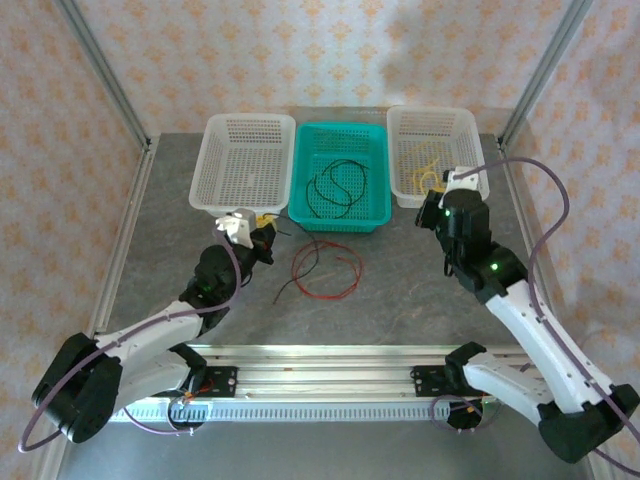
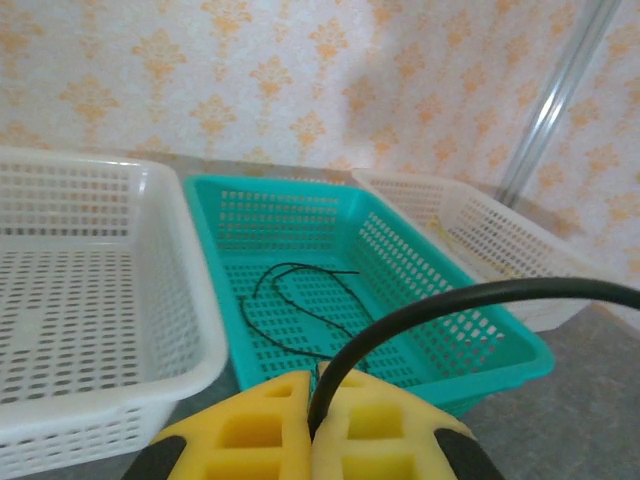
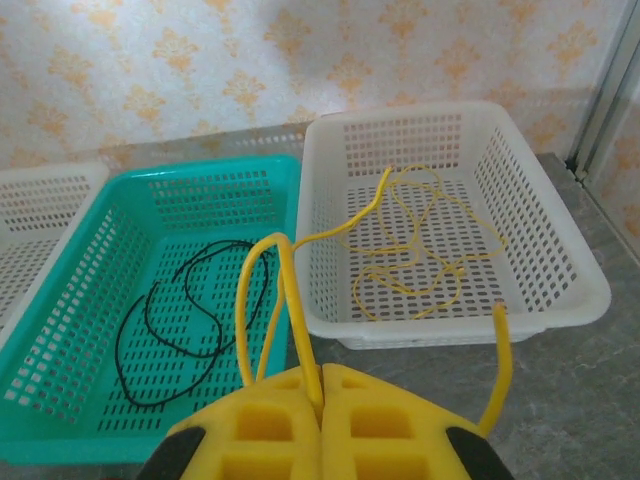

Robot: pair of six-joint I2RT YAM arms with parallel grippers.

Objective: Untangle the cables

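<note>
Black cable [image 2: 450,297] is clenched in the left claw [image 2: 315,425]; the right claw [image 3: 322,395] clenches a yellow cable [image 3: 287,300] near the far-right white basket [image 3: 450,333]. Each strand should, I judge, rise clear of its basket rim before letting go. A red cable [image 1: 325,295] lies loose mid-surface, before the teal basket [image 1: 338,222], and might snag the black one.

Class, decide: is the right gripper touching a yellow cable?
Touching. The right wrist view shows the yellow cable clamped in the shut right gripper.
</note>
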